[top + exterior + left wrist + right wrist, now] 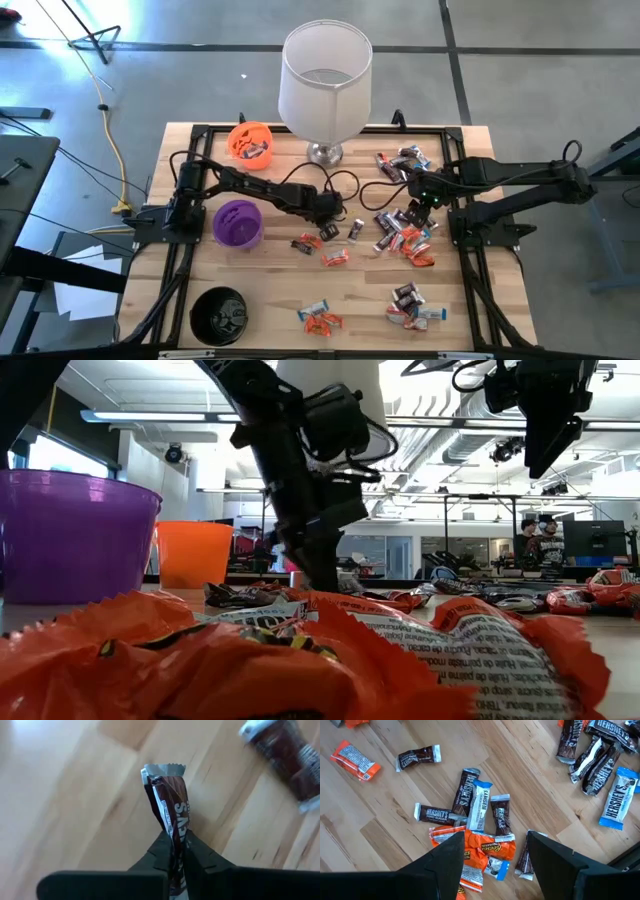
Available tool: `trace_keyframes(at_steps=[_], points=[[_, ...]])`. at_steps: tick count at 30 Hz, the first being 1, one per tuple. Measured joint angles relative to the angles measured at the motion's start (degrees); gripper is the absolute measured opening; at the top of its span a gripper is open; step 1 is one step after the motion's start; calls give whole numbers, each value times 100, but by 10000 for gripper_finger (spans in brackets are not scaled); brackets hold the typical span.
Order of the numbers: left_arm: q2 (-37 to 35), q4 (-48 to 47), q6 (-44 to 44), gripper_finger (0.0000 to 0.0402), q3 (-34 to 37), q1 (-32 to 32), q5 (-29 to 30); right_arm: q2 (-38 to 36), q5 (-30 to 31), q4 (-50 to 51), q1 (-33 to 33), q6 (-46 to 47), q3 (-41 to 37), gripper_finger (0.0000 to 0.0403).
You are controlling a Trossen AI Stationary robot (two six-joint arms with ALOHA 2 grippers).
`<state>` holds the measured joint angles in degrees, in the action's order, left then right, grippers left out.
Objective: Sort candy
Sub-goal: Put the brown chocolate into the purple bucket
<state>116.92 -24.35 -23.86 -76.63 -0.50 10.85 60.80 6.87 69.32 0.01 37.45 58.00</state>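
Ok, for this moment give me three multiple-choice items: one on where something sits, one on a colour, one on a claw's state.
1. Where is the purple cup?
A. beside the left arm, on the table's left half
B. under the right claw
C. inside the lamp shade

2. What colour is the wrapper in the left claw?
A. orange
B. dark brown
C. blue and white

3. How does the right claw stand?
A. shut on a sweet
B. shut on nothing
C. open above a pile of candy

Answers: 1 A, the high view shows the cup next to the left arm. 2 B, the left wrist view shows the dark brown candy pinched between the fingers. 3 C, the right wrist view shows its fingers spread over the candy pile.
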Motion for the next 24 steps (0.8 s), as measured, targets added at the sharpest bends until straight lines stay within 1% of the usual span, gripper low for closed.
trace_keyframes(at_steps=[1, 4, 7, 10, 13, 15, 17, 21, 22, 24], points=[[-71, -36, 25, 8, -61, 47, 135, 2, -2, -15, 0, 0, 0, 211], [-430, -623, 12, 7, -285, 220, 691, 1, -2, -36, 1, 1, 2, 211], [-788, -1522, -294, 7, -378, 443, 1237, 0, -2, -53, 1, 0, 1, 211], [-1330, -2293, -942, 10, -416, 737, 1808, 0, -1, -59, 1, 0, 2, 211], [-1798, -3388, -2069, 12, -397, 1113, 2308, 0, -1, -62, 0, 0, 2, 211], [-2006, -4145, -2964, 13, -370, 1378, 2409, 0, -1, -66, 1, 1, 2, 211], [-2175, -4959, -3898, 13, -377, 1634, 2388, 0, 0, -66, 2, 0, 2, 211], [-2229, -6426, -5306, 13, -368, 2062, 2086, 0, 0, -78, 0, 0, 2, 211], [-2239, -6611, -5543, 14, -368, 2128, 2005, 2, -2, -79, 2, 0, 2, 211], [-2273, -6548, -5692, 17, -275, 2198, 1872, 0, -1, -80, 2, 2, 2, 211]])
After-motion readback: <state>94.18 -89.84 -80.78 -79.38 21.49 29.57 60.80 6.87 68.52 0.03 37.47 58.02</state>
